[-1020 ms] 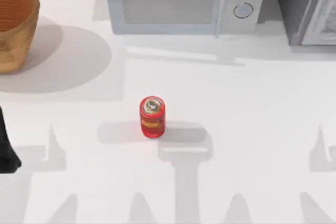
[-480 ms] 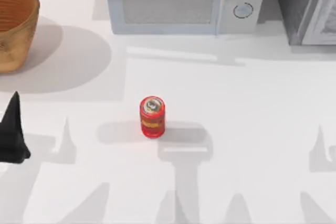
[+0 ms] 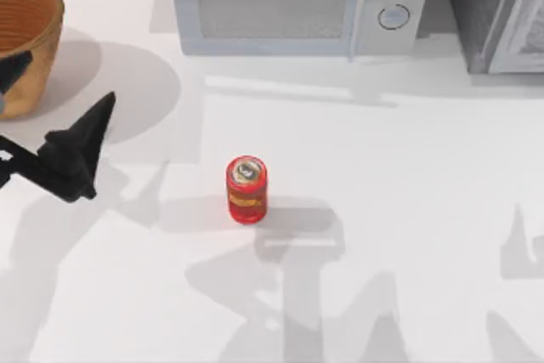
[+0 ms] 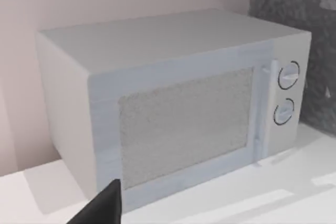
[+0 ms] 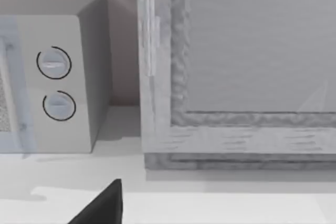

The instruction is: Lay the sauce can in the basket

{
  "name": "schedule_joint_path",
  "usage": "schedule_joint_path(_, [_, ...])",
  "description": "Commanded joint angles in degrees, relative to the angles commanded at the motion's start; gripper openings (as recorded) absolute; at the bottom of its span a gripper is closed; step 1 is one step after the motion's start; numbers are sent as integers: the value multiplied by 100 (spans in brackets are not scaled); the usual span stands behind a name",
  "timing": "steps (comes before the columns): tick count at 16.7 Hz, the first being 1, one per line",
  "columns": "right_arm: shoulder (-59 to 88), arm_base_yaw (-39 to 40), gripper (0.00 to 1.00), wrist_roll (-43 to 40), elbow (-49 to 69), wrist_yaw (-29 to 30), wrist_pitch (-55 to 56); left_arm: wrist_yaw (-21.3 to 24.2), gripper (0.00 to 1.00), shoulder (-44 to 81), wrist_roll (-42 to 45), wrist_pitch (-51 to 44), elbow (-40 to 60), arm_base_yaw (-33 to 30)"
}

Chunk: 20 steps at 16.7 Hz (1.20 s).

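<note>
- Sauce can upright on the white table, near the middle of the top view; silvery top facing up, yellow band around red sides; nothing touching it
- Basket at the table's far left corner, cut by the top view's left edge; well apart from the can
- Left gripper over the table's left side, between basket and can but nearer the basket; one dark finger points toward the back of the table, a second dark tip sits in front of the basket wall; fingers spread wide, holding nothing
- Left wrist view: one dark fingertip low in the frame, microwave ahead of it
- Microwave along the table's back edge; grey cabinet just beside it at the right corner
- Right wrist view: a dark fingertip, microwave dials and the cabinet front beyond; cannot tell how the right gripper's fingers stand
</note>
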Motion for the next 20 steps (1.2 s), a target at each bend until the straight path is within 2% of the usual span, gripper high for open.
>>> schedule_joint_path(7, [0, 0, 100, 0, 0, 0, 0, 2336, 100, 4188, 142, 2790, 1245, -144])
schedule_joint_path(12, [0, 0, 100, 0, 0, 0, 0, 3771, 100, 6741, 234, 4502, 2008, -227])
schedule_joint_path(16, [0, 0, 100, 0, 0, 0, 0, 4561, 100, 8133, 286, 5444, 2427, -272])
schedule_joint_path(20, [0, 0, 100, 0, 0, 0, 0, 4870, 100, 8674, 306, 5812, 2591, -288])
